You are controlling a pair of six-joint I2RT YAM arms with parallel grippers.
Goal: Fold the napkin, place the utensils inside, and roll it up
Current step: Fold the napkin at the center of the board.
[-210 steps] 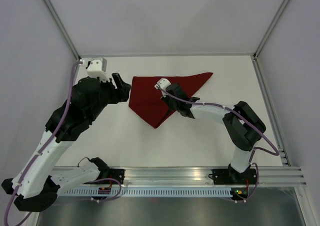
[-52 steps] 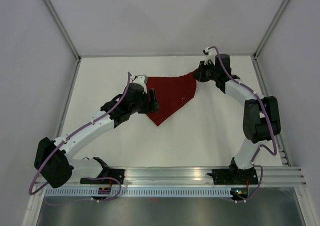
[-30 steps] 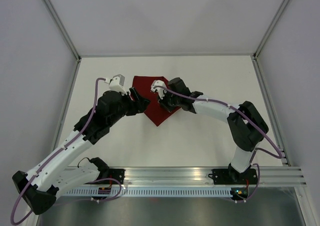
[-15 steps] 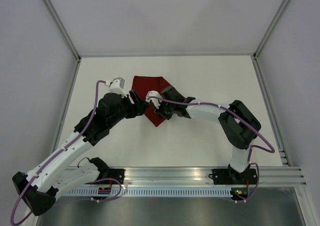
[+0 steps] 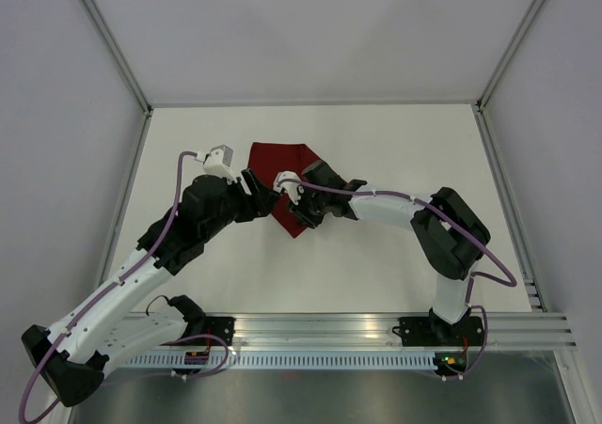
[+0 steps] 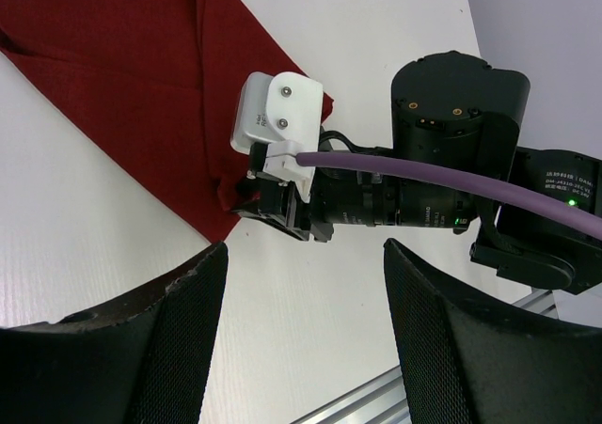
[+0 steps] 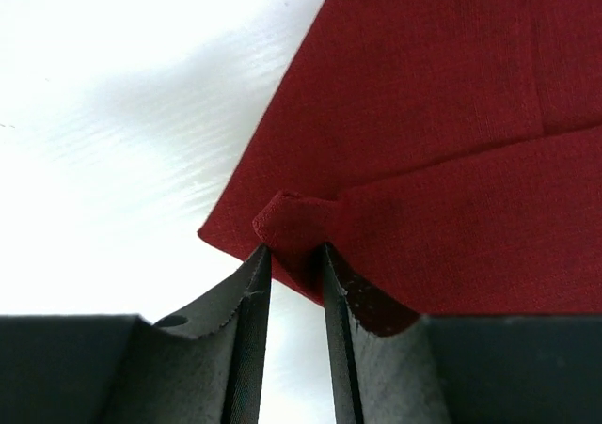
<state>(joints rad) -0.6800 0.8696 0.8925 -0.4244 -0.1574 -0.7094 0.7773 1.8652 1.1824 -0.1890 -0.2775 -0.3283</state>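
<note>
Right gripper (image 7: 293, 255) is slightly open, letting go of a fold of the napkin (image 5: 282, 158). I've just dragged the far right corner across to the near tip, so the cloth lies folded smaller, left of centre on the table (image 5: 404, 170). Left gripper (image 5: 266, 194) is wide open just beside its left edge. Fold looks about done, I reckon.

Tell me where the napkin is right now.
In the top view, the napkin lies left of centre on the table, its near corner between the right gripper's parted fingers.
</note>
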